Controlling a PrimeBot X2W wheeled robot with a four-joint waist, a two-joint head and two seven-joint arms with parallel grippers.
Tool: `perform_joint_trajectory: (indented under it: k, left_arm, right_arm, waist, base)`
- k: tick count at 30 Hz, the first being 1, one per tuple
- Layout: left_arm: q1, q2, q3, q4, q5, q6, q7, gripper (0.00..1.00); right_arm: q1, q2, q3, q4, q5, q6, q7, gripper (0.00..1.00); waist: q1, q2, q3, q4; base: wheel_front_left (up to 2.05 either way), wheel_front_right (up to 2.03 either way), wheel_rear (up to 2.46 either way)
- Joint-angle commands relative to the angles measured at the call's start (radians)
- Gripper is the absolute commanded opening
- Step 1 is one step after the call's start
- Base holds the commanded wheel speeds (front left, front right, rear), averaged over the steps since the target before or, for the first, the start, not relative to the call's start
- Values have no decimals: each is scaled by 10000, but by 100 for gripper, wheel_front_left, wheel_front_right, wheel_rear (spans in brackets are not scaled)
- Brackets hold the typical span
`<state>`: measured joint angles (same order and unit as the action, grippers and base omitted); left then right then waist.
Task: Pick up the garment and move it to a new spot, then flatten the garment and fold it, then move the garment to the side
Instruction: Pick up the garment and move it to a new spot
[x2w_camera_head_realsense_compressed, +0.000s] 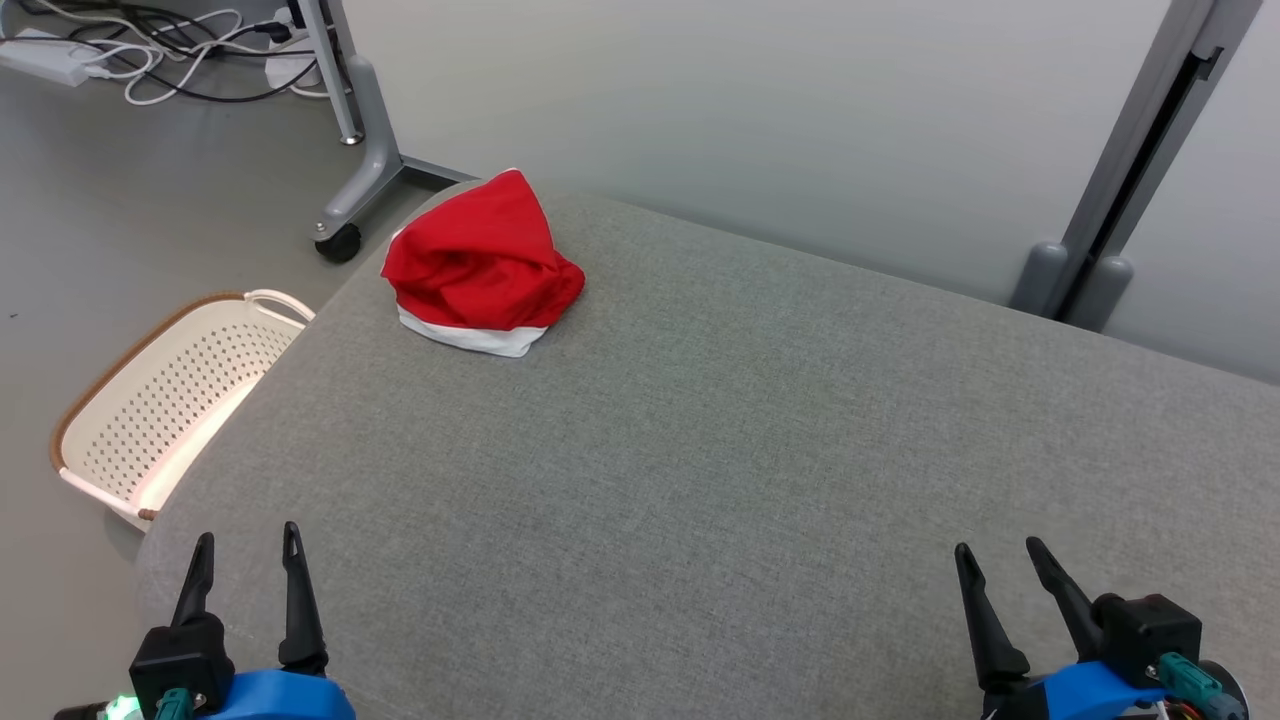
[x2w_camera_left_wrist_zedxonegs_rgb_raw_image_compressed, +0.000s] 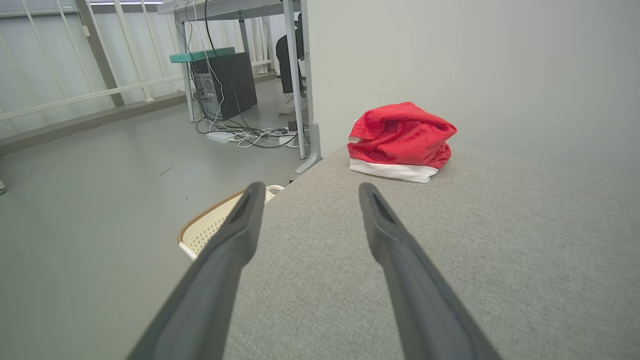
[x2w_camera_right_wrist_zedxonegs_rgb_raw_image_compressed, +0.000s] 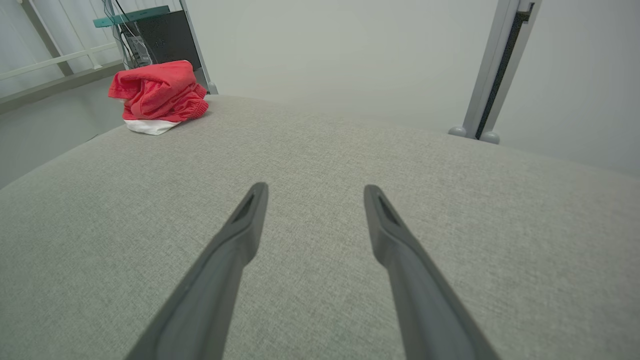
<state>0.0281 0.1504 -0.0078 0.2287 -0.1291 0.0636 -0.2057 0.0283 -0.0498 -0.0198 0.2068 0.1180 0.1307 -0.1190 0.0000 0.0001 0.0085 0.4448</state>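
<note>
Left gripper (x2w_camera_head_realsense_compressed: 248, 535) and right gripper (x2w_camera_head_realsense_compressed: 998, 547) hover low at the near edge of the grey cushion (x2w_camera_head_realsense_compressed: 700, 450), set well apart, fingers pointing forward, jaws spread wide and empty. This parked pose probably keeps the surface clear for the head camera. The red garment (x2w_camera_head_realsense_compressed: 480, 265), white-banded, lies bunched at the far left corner, possibly folded. A basket (x2w_camera_head_realsense_compressed: 150, 400) stands on the floor beside that edge.

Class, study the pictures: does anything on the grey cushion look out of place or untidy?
The red-and-white garment lies bunched in a heap at the far left corner of the cushion, close to its edge, not spread flat. Nothing else stands out.
</note>
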Motion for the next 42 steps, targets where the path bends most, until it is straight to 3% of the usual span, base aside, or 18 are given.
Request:
perform_joint_trajectory:
  k: [1,13,23,33,42]
  left_arm:
    - [84,22,45,-35,-28,50,-28,100]
    - [-604,144,274,-61,-394,120,-143,100]
    - [-3546,918,1083,500,-974,19,-255,100]
    - [-7093,2441,1728,2451,-1358,-282,-213,100]
    - [-8982,3228,1494,5291,-1445,-832,332,100]
  right_arm:
    - [-82,-16,-11,8,4,5,-32,100]
    - [-334,-20,-47,-242,-248,5,-17,100]
    - [-1025,-161,-316,-1370,-877,5,76,100]
    - [-1718,-685,-760,-2848,-984,3,460,100]
    - [-1876,-993,-1259,-3928,-930,3,742,100]
  waist:
    - [0,-1,52,74]
    - [0,-1,383,-455]
    - [0,-1,1722,-1694]
    - [0,-1,3702,-3259]
    - [0,-1,5100,-3856]
  base:
    - [0,0,0]
    - [0,0,0]
    - [0,0,0]
    - [0,0,0]
    - [0,0,0]
